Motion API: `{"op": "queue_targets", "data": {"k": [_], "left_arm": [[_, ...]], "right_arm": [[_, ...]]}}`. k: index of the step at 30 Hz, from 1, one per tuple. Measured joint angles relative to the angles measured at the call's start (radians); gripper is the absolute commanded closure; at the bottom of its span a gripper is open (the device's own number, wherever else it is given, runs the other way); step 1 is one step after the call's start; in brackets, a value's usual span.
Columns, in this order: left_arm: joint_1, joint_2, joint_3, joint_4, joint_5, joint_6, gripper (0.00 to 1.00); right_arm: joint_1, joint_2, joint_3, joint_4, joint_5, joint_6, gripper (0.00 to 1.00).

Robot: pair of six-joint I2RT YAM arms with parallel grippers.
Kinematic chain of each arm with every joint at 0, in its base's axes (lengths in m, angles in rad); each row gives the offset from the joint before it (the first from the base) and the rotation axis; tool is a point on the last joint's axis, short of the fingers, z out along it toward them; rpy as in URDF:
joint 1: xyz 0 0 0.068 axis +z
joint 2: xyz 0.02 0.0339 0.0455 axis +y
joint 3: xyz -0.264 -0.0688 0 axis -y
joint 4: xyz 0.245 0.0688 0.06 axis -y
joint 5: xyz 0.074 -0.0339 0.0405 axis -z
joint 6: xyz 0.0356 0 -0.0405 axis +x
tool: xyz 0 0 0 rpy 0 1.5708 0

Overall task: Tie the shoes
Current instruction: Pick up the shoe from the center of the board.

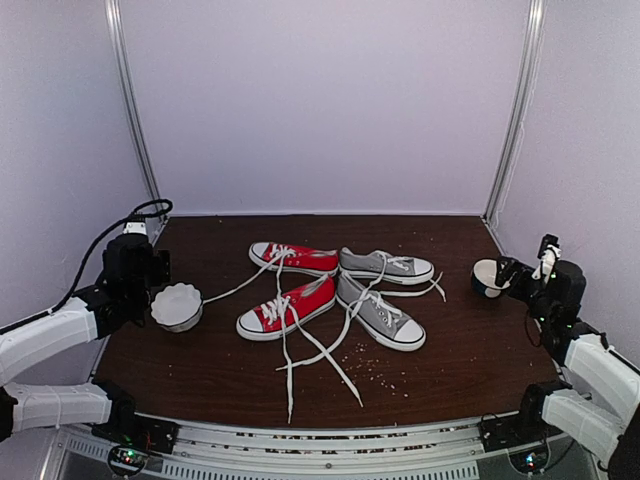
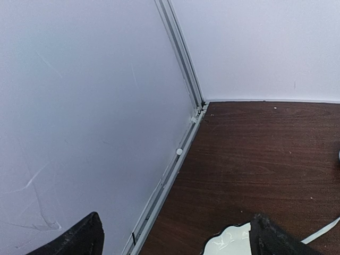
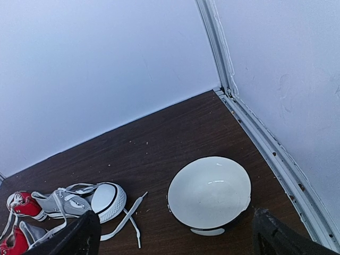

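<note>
Two grey shoes lie near the middle of the dark table, one at the back (image 1: 387, 266) and one nearer (image 1: 381, 314). Their white laces (image 1: 345, 325) trail loose across the wood. The right wrist view shows the back grey shoe's white toe cap (image 3: 103, 201) at lower left. My left gripper (image 1: 152, 268) (image 2: 177, 226) hovers open at the far left, beside a scalloped white bowl (image 1: 177, 305), with nothing between its fingers. At the far right, my right gripper (image 1: 510, 270) (image 3: 175, 226) is open and empty, just right of a round bowl (image 3: 210, 191).
Two red sneakers (image 1: 292, 257) (image 1: 287, 306) with loose white laces lie left of the grey pair. The scalloped bowl's rim (image 2: 228, 243) shows by my left gripper's right finger. White enclosure walls and metal rails (image 2: 183, 58) close in the sides and back. Crumbs dot the table front.
</note>
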Motion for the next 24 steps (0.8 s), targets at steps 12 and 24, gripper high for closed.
{"op": "queue_targets", "data": {"k": [12,24], "left_arm": [[0.000,-0.078,0.106,-0.120,0.270,0.086,0.03],[-0.377,0.149,0.279,-0.238,0.741,0.316,0.10]], "right_arm": [[-0.003,-0.129,-0.041,0.088,-0.109,0.103,0.03],[0.396,0.201,0.335,-0.112,-0.225,0.043,0.09]]}}
